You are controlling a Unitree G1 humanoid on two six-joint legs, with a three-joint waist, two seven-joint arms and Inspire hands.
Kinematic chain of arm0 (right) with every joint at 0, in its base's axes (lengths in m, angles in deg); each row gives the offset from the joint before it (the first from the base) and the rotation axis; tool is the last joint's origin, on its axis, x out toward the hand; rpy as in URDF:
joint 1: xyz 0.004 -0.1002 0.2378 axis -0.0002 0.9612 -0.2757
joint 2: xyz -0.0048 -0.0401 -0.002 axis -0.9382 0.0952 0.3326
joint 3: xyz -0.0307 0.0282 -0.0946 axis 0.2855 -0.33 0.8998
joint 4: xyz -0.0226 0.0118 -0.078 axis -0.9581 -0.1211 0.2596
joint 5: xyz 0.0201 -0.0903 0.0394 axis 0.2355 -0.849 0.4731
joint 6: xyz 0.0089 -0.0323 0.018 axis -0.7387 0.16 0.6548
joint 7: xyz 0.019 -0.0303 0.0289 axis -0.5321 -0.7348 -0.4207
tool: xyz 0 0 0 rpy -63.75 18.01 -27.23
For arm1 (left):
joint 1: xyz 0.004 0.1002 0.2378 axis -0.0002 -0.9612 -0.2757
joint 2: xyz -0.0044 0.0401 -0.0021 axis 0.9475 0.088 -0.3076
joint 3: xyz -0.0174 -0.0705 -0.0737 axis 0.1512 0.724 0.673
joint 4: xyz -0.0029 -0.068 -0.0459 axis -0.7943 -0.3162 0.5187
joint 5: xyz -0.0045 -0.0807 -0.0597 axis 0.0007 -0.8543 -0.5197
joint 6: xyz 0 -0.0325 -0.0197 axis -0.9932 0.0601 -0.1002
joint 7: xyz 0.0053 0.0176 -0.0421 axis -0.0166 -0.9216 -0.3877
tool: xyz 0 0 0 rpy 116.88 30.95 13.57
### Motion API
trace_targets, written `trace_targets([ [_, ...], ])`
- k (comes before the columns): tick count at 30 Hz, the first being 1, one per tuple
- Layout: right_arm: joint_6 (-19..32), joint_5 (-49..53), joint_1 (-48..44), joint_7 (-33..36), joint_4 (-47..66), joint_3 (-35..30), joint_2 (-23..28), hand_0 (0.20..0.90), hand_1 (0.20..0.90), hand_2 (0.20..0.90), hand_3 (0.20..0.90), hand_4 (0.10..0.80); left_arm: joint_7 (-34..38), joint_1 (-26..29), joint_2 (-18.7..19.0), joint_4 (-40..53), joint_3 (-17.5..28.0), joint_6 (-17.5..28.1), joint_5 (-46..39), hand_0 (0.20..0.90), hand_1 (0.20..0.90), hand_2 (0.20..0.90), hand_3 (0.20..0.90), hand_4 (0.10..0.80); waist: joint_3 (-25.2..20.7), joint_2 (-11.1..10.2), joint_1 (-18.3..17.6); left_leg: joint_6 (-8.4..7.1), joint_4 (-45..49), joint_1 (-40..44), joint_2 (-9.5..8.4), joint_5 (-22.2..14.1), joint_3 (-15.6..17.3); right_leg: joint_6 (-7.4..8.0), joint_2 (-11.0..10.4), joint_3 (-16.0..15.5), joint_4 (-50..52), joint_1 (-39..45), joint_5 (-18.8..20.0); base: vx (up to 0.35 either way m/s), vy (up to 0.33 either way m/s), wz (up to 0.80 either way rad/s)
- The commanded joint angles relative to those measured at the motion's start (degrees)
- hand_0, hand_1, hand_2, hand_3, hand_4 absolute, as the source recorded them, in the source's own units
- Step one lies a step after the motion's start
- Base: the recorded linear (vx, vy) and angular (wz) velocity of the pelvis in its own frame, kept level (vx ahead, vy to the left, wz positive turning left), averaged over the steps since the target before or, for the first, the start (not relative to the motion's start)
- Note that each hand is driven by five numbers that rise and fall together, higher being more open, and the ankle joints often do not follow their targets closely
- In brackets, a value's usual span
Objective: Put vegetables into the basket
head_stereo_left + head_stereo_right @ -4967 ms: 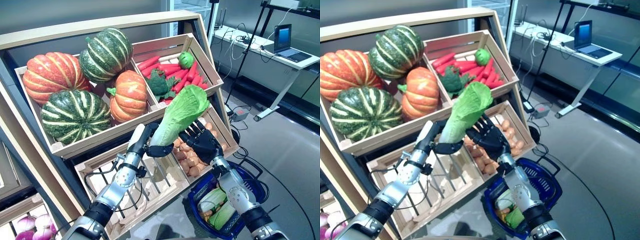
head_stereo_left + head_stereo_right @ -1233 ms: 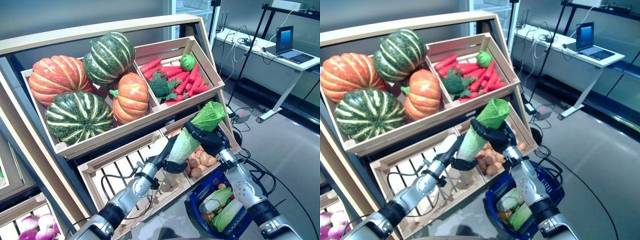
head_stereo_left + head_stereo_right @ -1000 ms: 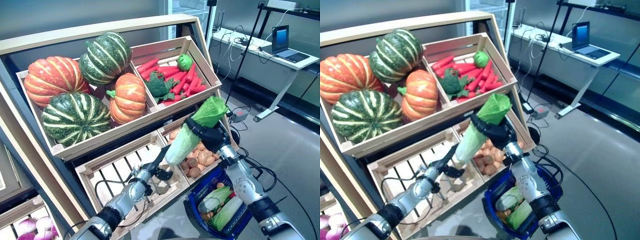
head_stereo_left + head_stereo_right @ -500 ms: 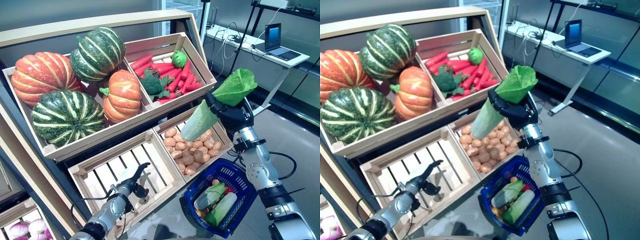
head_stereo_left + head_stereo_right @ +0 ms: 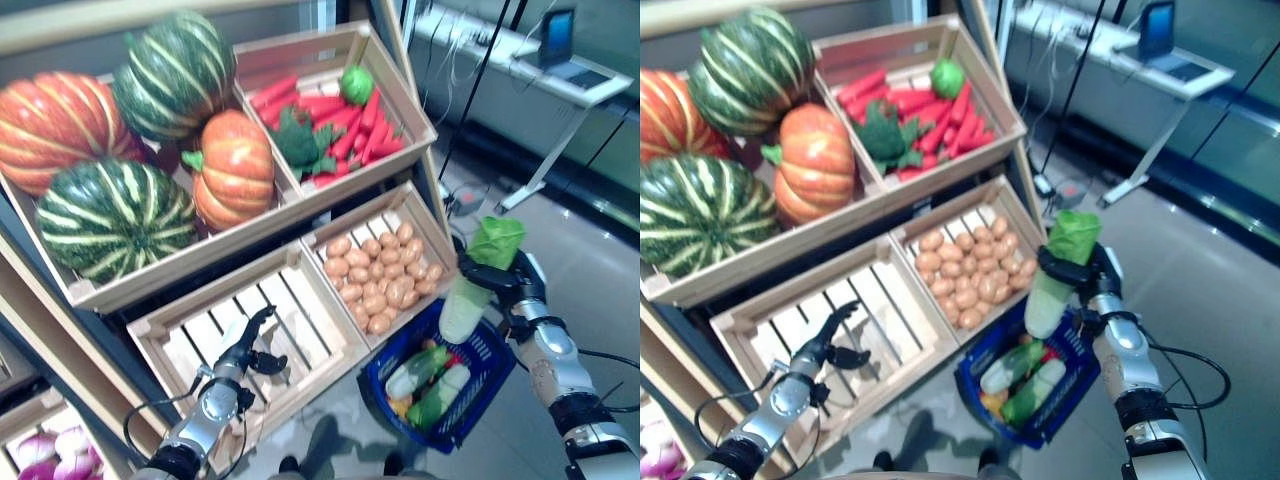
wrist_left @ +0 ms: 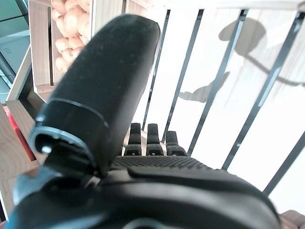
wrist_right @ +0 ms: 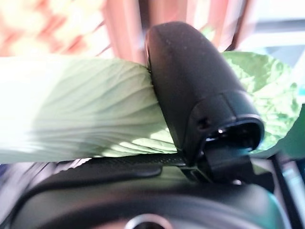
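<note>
The right hand (image 5: 508, 282) is curled round a long green cabbage (image 5: 475, 275), holding it tilted, pale stem end down, above the blue basket (image 5: 493, 375) at lower right of the head views; the basket already holds greens. The right wrist view adds the thumb (image 7: 195, 90) pressed across the ribbed leaf. The left hand (image 5: 252, 338) hangs empty with relaxed fingers at lower left, over the bare slatted crate (image 5: 300, 345); its wrist view shows the thumb, straight fingertips (image 6: 151, 138), slats and some potatoes. Above, wooden shelf crates hold pumpkins (image 5: 130, 160), carrots (image 5: 345, 115) and potatoes (image 5: 380, 275). A white desk with a laptop (image 5: 558, 28) stands at upper right on a grey floor (image 5: 590, 270).
</note>
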Motion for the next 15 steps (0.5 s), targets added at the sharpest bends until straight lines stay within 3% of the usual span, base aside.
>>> trace_targets([
  [1,6.5,-0.4,-8.2,6.4,0.5,-4.2,4.9,0.300,0.300,0.300,0.300,0.400,4.7,3.9,4.4,5.1,0.8,5.7,-4.3,0.900,0.900,0.900,0.900,0.800,0.3,-0.8,1.9,0.08,16.0,-7.2,1.60,-7.7,-1.6,-0.24,-5.2,-0.4,15.8,-3.0,-6.7,-0.175,-0.085,0.12],
  [5,6.5,1.6,-12.7,7.8,-7.0,-5.1,6.0,0.300,0.300,0.300,0.300,0.400,7.5,6.2,4.4,7.7,0.5,6.4,-6.7,0.900,0.900,0.900,0.900,0.800,4.4,0.8,2.8,0.09,26.4,-15.3,1.59,-10.9,-4.1,-1.86,-6.8,-0.5,26.2,-9.1,-10.1,-0.183,-0.001,0.17],
  [10,5.9,6.0,-15.9,7.8,-12.1,-5.9,6.3,0.300,0.300,0.300,0.300,0.400,8.7,8.2,3.9,7.0,-0.8,6.9,-9.1,0.900,0.900,0.900,0.900,0.800,6.5,2.2,3.0,0.27,33.5,-20.1,1.44,-13.7,-4.6,-2.66,-8.7,-0.6,34.2,-14.2,-12.4,-0.102,0.044,0.19],
  [15,4.9,13.2,-19.5,6.9,-19.1,-8.8,6.6,0.300,0.300,0.300,0.300,0.400,10.2,10.0,3.4,6.0,-2.7,8.2,-10.5,0.900,0.900,0.900,0.900,0.800,8.8,3.8,2.8,1.09,43.8,-26.2,1.68,-18.7,-5.1,-3.15,-11.7,0.9,46.0,-22.1,-16.3,-0.106,0.056,0.06],
])
